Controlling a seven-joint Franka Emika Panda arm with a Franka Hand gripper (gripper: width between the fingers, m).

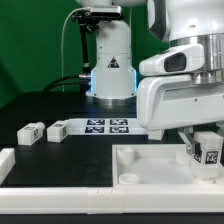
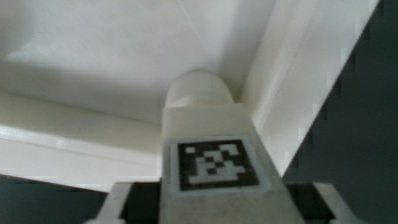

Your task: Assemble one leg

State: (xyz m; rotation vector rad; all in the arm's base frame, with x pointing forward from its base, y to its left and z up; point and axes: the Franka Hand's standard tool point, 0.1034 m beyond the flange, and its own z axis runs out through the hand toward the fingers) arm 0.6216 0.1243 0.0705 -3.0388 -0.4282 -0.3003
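Note:
My gripper (image 1: 204,157) is shut on a leg (image 1: 211,151), a chunky white peg with a black-and-white tag facing out. It holds the leg upright over the right part of the large white panel (image 1: 150,162), which has a round socket (image 1: 128,178) near its front left corner. In the wrist view the leg (image 2: 210,120) points with its rounded tip at the panel's surface (image 2: 107,60) near a raised rim. The fingers (image 2: 128,205) press on both of its sides. Whether the tip touches the panel, I cannot tell.
Two loose legs (image 1: 30,132) (image 1: 57,129) lie on the dark table at the exterior view's left. The marker board (image 1: 108,125) lies behind the panel, in front of the robot base (image 1: 110,70). A white block (image 1: 6,160) sits at the far left edge.

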